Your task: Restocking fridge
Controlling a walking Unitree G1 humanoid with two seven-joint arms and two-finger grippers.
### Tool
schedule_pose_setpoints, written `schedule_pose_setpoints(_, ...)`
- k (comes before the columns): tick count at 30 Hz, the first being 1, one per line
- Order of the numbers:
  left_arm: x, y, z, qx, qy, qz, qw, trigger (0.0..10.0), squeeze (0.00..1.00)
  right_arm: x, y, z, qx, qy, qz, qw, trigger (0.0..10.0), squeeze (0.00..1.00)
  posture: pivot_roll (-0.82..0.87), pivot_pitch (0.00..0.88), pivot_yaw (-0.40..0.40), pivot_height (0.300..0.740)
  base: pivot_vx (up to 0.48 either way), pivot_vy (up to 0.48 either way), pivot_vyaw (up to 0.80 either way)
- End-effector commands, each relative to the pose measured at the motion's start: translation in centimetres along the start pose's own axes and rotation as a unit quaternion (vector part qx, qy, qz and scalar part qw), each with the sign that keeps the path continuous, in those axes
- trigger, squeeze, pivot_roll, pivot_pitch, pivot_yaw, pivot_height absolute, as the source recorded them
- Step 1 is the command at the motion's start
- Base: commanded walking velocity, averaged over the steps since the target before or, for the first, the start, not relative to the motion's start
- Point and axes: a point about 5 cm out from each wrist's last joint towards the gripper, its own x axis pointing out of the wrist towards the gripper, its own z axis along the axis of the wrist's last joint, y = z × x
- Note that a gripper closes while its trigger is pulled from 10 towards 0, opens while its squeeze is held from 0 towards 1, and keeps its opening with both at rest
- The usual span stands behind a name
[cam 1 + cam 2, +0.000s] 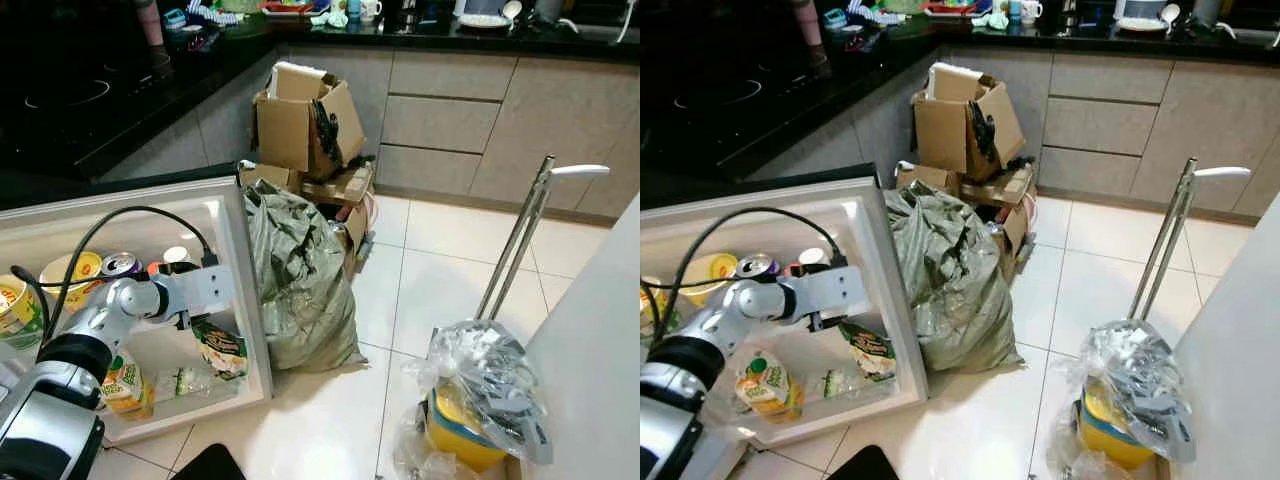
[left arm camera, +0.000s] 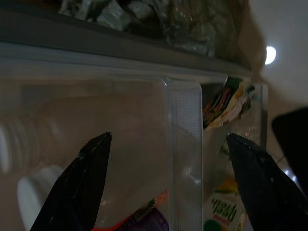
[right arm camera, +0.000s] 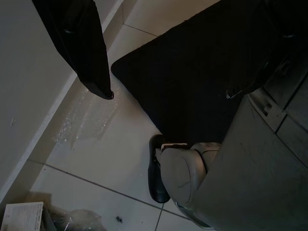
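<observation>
Entry: your left gripper (image 2: 166, 185), jaws released, reaches into the open fridge door shelf (image 1: 235, 290) at nine o'clock beside cans (image 1: 120, 264) and juice carton (image 1: 124, 385); right gripper (image 3: 168, 94) idle, jaws released; grocery bag (image 1: 485, 385) waits at four o'clock.

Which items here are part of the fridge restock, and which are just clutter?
Job:
- white fridge door shelf
- left end effector, open at the shelf
- green-labelled packets
- drinks can with pull-tab top
- yellow round tubs
- clear plastic bag of groceries with a yellow container, likely stock

Clutter:
- grey-green sack
- brown cardboard boxes
- black floor mat
- right end effector, idle
</observation>
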Motion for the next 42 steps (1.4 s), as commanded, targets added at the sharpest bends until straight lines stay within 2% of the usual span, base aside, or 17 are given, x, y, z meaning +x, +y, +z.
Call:
schedule_pose_setpoints(1,-0.7,0.4,-1.3,0.012,0.034,0.001,0.999,10.0,0.00,0.0,0.2,-0.2,-0.005,0.005,0.003,1.000,10.0,0.00,-0.08,0.029,0.040,0.740,0.000,0.000,0.00)
schedule_pose_setpoints(10,-0.8,0.5,-2.5,0.024,0.076,0.013,0.997,10.0,0.00,0.0,0.1,-0.4,-0.004,0.007,0.002,1.000,10.0,0.00,-0.09,0.035,0.039,0.740,0.000,0.000,0.00)
schedule_pose_setpoints(23,-1.5,0.4,-3.8,-0.002,0.097,-0.006,0.995,10.0,0.00,0.0,0.2,-0.6,-0.005,0.009,0.003,1.000,10.0,0.00,-0.09,0.038,0.040,0.740,0.000,0.000,0.00)
schedule_pose_setpoints(25,-1.4,0.0,-3.9,-0.013,0.092,-0.021,0.995,10.0,0.00,0.0,0.2,-0.6,-0.005,0.009,0.003,1.000,10.0,0.00,-0.09,0.036,0.044,0.740,0.000,0.000,0.00)
schedule_pose_setpoints(28,-1.0,-1.2,-3.3,-0.054,0.057,-0.068,0.995,10.0,0.00,0.0,0.4,-0.7,-0.005,0.011,0.004,1.000,10.0,0.00,-0.09,0.036,0.044,0.740,0.000,0.000,0.00)
schedule_pose_setpoints(32,-0.7,-1.9,-2.9,-0.063,0.034,-0.101,0.992,10.0,0.00,0.0,0.4,-0.7,-0.006,0.011,0.004,1.000,10.0,0.00,-0.09,0.034,0.045,0.740,0.000,0.000,0.00)
schedule_pose_setpoints(42,-0.5,-2.5,-2.1,-0.065,0.004,-0.129,0.990,10.0,0.00,0.0,0.4,-0.7,-0.009,0.011,0.004,1.000,10.0,0.00,-0.09,0.033,0.044,0.740,0.000,0.000,0.00)
